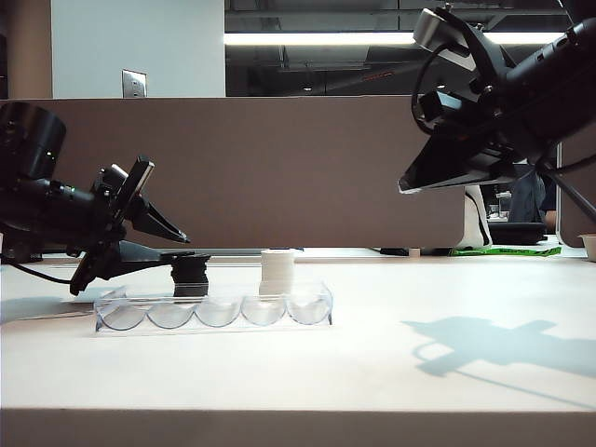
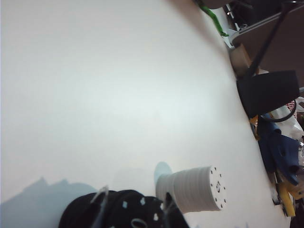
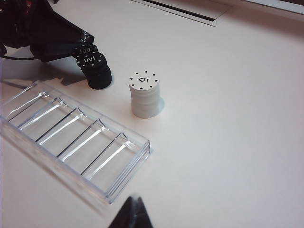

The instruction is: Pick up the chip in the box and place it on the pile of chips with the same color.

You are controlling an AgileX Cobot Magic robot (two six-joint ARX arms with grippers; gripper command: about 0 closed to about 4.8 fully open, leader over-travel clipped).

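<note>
Nearest me the long clear plastic box (image 1: 214, 310) with its scalloped slots lies empty. Just behind its left end the left gripper (image 1: 182, 257) sits low over the short, uneven pile of black chips (image 3: 97, 71) — jaws parted somewhat, the small black "100" chip (image 3: 85, 50) at the fingertips, overhanging the pile's top; whether it has just been let go I cannot tell. Next move, I'd say: push further forward over the black chips, jaws opening wider, avoiding the neat white stack (image 3: 145, 95) nearby. The right gripper (image 1: 438, 177) hangs high at right; it is shut. Open table beyond.
</note>
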